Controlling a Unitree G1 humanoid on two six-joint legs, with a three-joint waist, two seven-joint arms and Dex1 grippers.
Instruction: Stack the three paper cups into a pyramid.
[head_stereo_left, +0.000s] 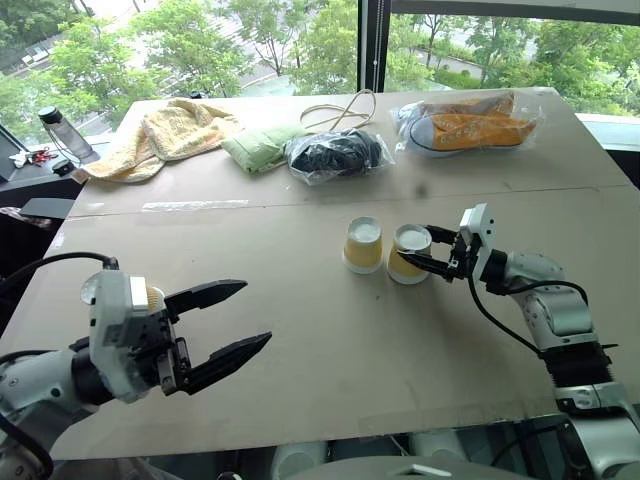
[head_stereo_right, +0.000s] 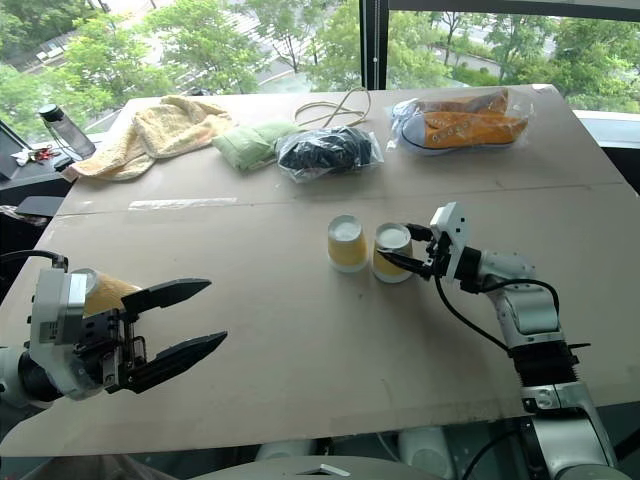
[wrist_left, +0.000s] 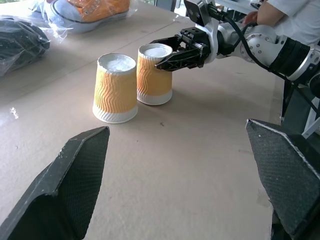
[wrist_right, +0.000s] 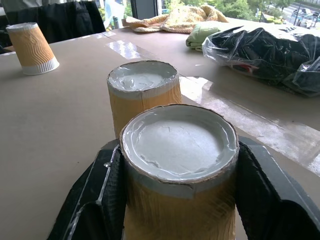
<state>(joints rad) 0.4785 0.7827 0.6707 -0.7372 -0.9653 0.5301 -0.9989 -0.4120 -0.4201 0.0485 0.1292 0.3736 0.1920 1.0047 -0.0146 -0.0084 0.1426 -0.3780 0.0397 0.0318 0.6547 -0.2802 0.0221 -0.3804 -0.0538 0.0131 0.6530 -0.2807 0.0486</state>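
Cups for the base stand upside down, side by side mid-worktop (head_stereo_left: 300, 330): the left cup (head_stereo_left: 363, 245) free, the right cup (head_stereo_left: 409, 253) clamped by the right end effector (head_stereo_left: 432, 252) and just beside its neighbour. The third cup (wrist_right: 31, 47) stands apart near the wide-open, empty left end effector (head_stereo_left: 228, 324). Base looks nearly set; topping remains.

Head pair looking down and forward over the desk (head_stereo_left: 330, 330) from above, windows along the frame top; nearly identical scenes, slightly offset. Left wrist view low over the desk, facing two upturned cups (wrist_left: 132, 82) in the upper middle. Right wrist view very close, one cup (wrist_right: 180, 165) filling the lower centre; the same two cups shared.
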